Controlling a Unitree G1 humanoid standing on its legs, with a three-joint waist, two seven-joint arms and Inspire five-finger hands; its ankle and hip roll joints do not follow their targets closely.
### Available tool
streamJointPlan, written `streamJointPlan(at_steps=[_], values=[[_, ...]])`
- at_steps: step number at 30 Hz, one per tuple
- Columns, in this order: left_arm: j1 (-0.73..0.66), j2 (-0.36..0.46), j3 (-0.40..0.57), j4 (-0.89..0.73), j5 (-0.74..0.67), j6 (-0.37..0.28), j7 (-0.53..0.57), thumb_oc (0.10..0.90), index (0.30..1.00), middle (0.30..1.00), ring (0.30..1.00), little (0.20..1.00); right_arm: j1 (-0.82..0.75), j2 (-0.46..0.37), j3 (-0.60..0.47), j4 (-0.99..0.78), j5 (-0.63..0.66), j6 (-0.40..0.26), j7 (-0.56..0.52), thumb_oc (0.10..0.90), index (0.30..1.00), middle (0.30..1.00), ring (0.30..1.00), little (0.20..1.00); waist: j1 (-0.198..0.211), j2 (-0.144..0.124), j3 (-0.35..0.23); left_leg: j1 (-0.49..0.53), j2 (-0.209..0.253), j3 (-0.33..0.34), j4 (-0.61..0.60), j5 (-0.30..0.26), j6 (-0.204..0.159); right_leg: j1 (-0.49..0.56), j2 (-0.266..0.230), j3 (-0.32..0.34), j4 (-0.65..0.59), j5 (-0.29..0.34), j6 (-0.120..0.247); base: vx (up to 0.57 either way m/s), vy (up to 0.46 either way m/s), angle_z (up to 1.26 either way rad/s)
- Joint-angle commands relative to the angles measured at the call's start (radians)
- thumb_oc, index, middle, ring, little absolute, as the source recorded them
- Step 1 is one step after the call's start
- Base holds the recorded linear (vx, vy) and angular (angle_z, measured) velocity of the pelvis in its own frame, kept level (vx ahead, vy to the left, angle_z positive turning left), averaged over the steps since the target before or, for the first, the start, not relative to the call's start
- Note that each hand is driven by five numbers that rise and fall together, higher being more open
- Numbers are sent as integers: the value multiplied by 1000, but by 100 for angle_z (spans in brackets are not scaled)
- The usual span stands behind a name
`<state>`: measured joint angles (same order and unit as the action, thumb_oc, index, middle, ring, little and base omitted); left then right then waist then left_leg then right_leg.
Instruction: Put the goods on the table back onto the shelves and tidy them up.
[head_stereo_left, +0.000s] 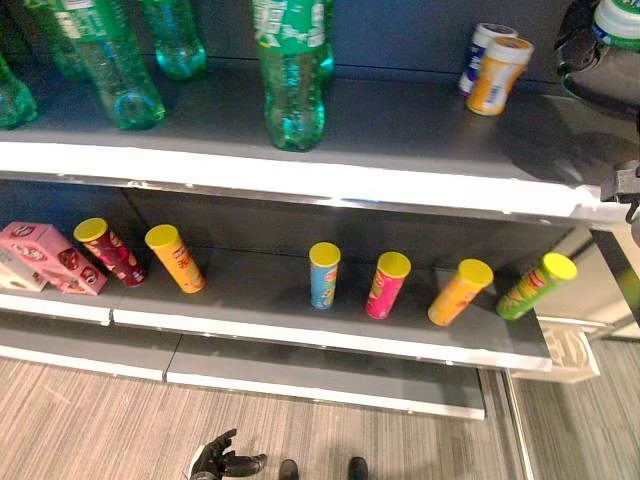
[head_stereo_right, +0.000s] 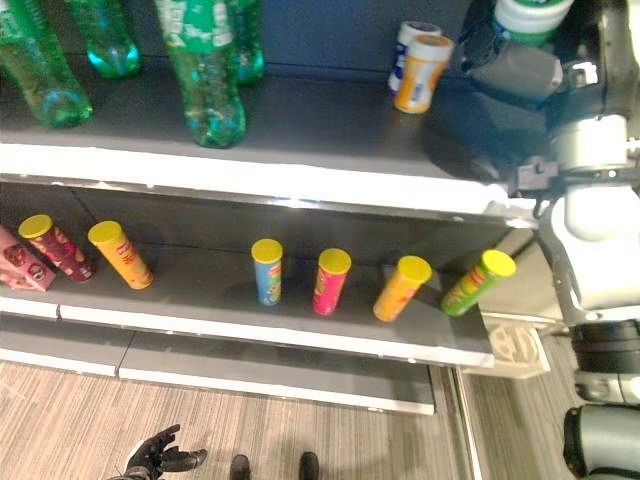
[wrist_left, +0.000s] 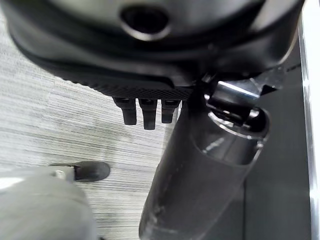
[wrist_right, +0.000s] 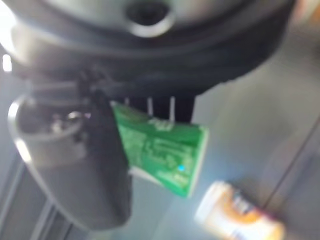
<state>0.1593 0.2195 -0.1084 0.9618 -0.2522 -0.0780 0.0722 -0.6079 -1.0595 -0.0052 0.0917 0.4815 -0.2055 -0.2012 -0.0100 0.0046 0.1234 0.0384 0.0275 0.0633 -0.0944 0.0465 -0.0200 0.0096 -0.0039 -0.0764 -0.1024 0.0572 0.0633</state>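
Down by the grey wood-grain floor (head_stereo_left: 90, 420), the robot's dark left hand (head_stereo_left: 215, 460) hung idle with its fingers relaxed and held nothing. Above it stood the wide dark grey metal shelving (head_stereo_left: 300, 185), green plastic bottles (head_stereo_left: 292, 70) upright on the upper shelf and yellow-lidded snack tubes (head_stereo_left: 324, 275) standing along the lower one. At the upper shelf's right end, the right hand (head_stereo_right: 515, 65) was clenched round a small green-labelled, white-lidded plastic tub (wrist_right: 162, 152), held over the shelf near a white and orange tub and a white and blue one. That tub looked light, stiff and smooth, so it could slip; a grasp round its middle seemed safest.
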Motion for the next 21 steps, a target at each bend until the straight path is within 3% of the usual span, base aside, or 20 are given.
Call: streamJointPlan(at_steps=[1, 10, 12, 21], values=[[-27, 58, -29, 15, 17, -21, -17, 800, 900, 900, 900, 900, -54, -55, -73, -75, 42, -83, -6, 400, 300, 300, 300, 300, 31, -58, -66, 15, 13, -16, 7, -69, -82, 50, -108, -24, 15, -73, 141, -21, 2, -12], [-23, 60, -41, -13, 25, -17, -31, 800, 900, 900, 900, 900, 12, 8, -61, -90, 97, -64, 50, 400, 300, 300, 300, 300, 22, -49, -58, 25, 17, -3, 7, -80, -80, 53, -106, -12, 15, -77, 141, -11, -2, -9], [-18, 61, -51, -42, 11, -16, -32, 800, 900, 900, 900, 900, -15, 43, -15, -55, 165, -59, 70, 400, 300, 300, 300, 300, 25, -46, -51, 19, 16, -5, 7, -76, -79, 45, -105, -8, 15, -75, 140, -6, 6, -2], [-2, 56, -59, -78, -10, -11, -32, 800, 900, 900, 900, 900, -32, 52, -1, -23, 138, -42, 44, 400, 300, 300, 300, 300, 36, -53, -43, 10, 19, -14, 7, -73, -81, 44, -103, -15, 15, -75, 136, 0, 0, 1]])
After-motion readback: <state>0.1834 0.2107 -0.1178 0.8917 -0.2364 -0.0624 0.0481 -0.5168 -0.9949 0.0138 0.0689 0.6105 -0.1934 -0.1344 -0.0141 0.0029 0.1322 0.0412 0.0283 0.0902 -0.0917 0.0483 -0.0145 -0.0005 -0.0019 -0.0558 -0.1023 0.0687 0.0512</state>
